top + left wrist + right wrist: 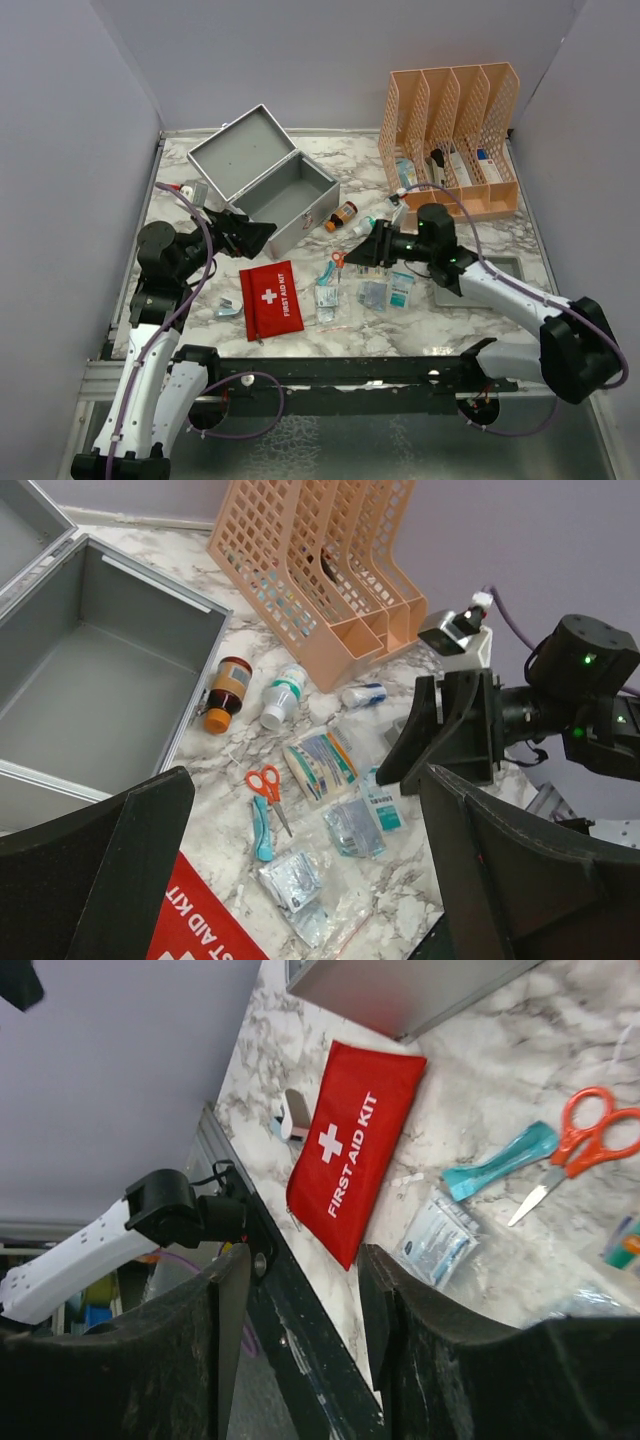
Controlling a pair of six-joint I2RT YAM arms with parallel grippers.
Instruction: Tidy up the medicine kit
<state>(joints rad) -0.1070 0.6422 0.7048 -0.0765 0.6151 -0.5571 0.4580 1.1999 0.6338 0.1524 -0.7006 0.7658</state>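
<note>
Marble table (345,160) — medicine kit (292,205) diagonal, front near-right — left end effector (262,232), right end effector (352,254) apart.

red pouch (271,298), orange scissors (269,794), mesh organizer (450,120)

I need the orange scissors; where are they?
In the top view the orange scissors lie near the centre, right of the red first aid pouch, in front of the open medicine kit.

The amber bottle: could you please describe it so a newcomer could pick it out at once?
Find the open grey metal box at the back left of the table. Just off its right end lies a small amber bottle. Its orange cap sets it apart from the white-capped bottle beside it.
</note>
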